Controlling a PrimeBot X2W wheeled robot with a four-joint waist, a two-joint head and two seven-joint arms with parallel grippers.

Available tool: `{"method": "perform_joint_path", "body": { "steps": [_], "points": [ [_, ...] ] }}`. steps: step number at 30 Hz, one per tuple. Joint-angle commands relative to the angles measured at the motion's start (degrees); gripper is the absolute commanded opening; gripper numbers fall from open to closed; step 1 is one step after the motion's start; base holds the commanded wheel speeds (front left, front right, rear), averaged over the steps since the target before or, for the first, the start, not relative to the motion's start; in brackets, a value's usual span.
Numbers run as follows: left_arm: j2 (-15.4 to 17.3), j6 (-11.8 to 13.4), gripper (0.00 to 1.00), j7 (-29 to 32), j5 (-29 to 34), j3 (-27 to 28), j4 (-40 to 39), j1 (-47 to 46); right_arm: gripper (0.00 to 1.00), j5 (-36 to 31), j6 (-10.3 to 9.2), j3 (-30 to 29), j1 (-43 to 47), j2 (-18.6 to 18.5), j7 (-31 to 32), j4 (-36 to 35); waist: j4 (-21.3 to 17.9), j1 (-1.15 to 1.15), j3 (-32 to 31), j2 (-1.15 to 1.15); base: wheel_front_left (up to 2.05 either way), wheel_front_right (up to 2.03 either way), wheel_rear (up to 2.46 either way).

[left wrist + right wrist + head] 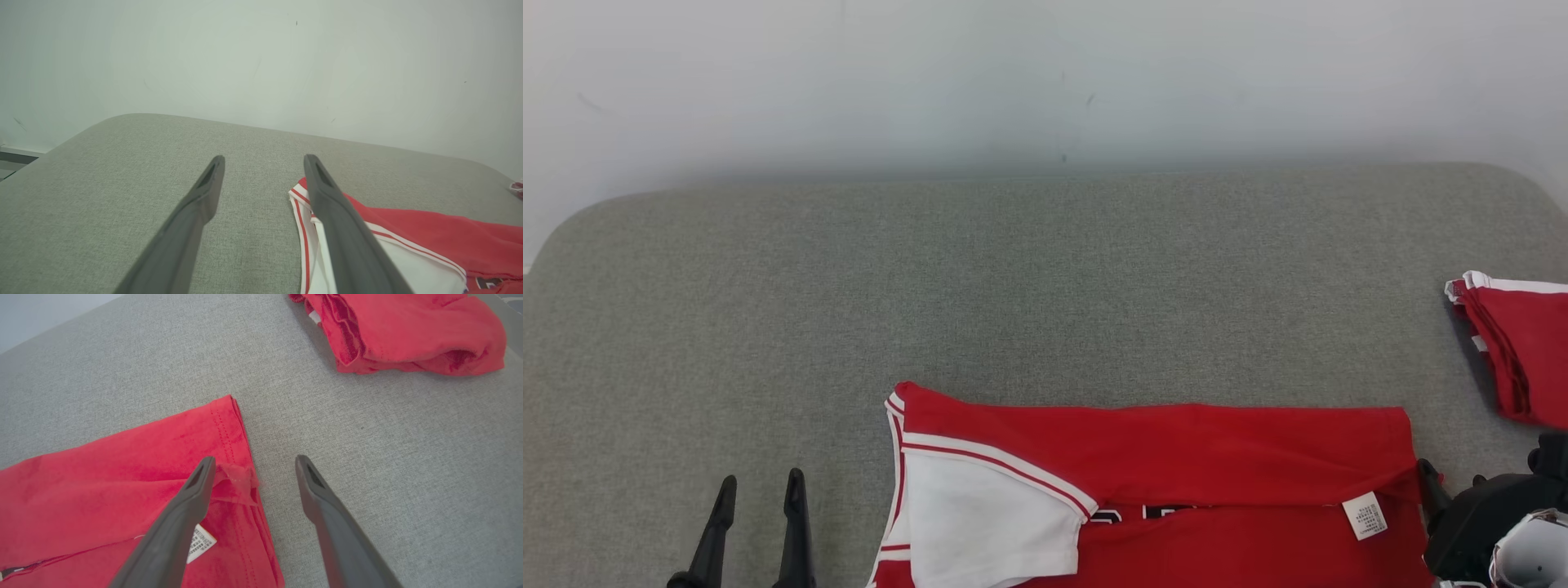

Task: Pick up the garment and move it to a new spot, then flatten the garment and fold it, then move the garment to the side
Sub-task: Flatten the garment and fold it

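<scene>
garments: 2, shirt and pile
end effectors: 2, left end effector, right end effector
tag: 1
tabletop: 1

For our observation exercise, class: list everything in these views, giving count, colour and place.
Red cloth shirt with white sleeve: one, red and white, surface's near edge.
Small white care label: one, white, on the shirt's right end.
Folded red cloth garment: one, red, surface's right edge.
Grey woven fabric surface: one, grey, beneath everything.
Plain pale wall: one, off-white, behind the surface.
Left hand: one, dark fingers, open, left of the shirt.
Right hand: one, dark fingers, open, at the shirt's right hem.
</scene>
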Motion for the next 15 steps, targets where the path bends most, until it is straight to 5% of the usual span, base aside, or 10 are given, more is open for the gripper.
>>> {"method": "perform_joint_path", "body": {
  "steps": [1, 15],
  "points": [
    [-0.25, -0.01, 1.0, -0.16, 0.4, 0.13, 0.13, 0.59, 1.0, -0.19, -0.03, -0.2, -0.44, 0.1, 0.08, 0.19, 0.19, 0.0, 0.28, 0.0, 0.0, 0.0, 0.0],
    [-1.88, -1.21, 1.0, -0.16, 2.32, 1.03, 1.46, -0.71, 1.0, -1.31, -0.03, -0.49, -3.06, -0.46, 2.08, 5.62, 2.41, 0.0, 2.75, 0.0, 0.0, 0.0, 0.0]
  ]
}}
